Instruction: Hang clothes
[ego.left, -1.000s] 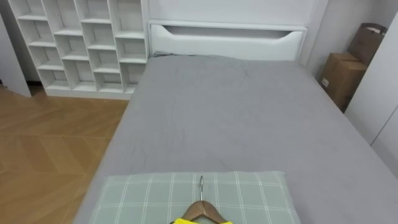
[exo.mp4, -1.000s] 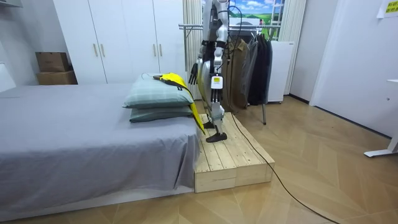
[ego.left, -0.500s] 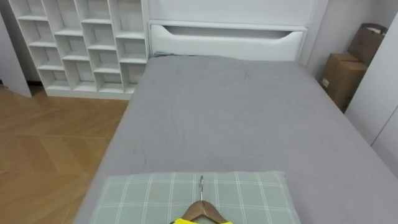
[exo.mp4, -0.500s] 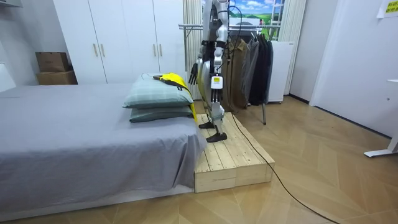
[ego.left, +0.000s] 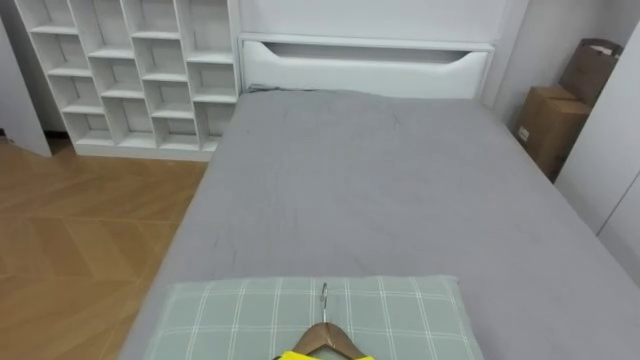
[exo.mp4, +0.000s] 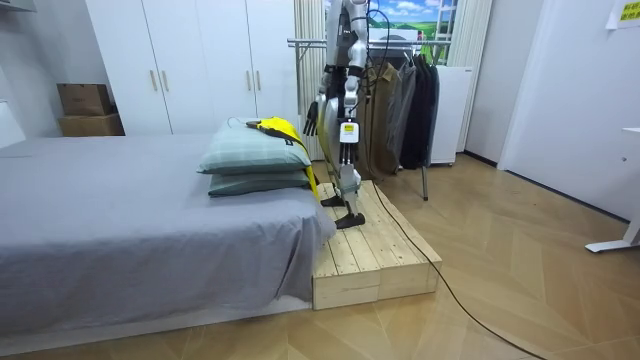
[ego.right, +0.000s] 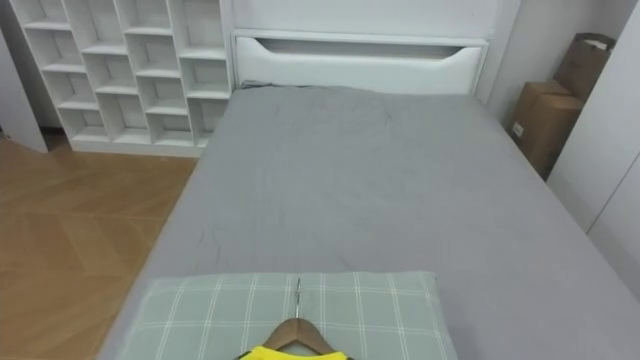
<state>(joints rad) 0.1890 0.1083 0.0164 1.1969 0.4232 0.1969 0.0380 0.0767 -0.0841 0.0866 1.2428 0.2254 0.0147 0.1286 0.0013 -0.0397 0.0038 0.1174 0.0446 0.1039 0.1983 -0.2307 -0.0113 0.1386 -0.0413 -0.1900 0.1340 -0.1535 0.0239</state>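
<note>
- Upper centre of the room view: the robot stands upright on a wooden platform (exo.mp4: 375, 250) at the end of a bed (ego.left: 380, 180), facing along it. A dark robot hand (exo.mp4: 312, 118) hangs in front of its body on the bed side. It is too small to tell how far its fingers are spread, whether it holds anything, or which arm it belongs to.
- Just beside that robot hand, toward the room view's left, a yellow garment (exo.mp4: 283, 128) lies on top of two stacked pillows (exo.mp4: 255, 150). Whether hand and cloth touch cannot be told. The garment's lower part trails off the end of the pillows and down the end of the bed, toward the platform.
- Bottom centre of the eye views: a wooden hanger (ego.left: 325, 338) lies on the green checked top pillow, with the garment's yellow collar at the very bottom edge.
- The hanger's metal hook (ego.left: 323, 295) points straight up the frame, away from the robot. So the garment's long axis runs from the hook back toward the robot, and the hanger's shoulders run left to right.
- It lies dead centre and close below, so neither arm looks plainly nearer. The reach would be down and slightly forward, to the hanger's neck.
- A rack (exo.mp4: 400, 95) of dark clothes stands behind the robot, so hanging would likely need a turn.
</note>
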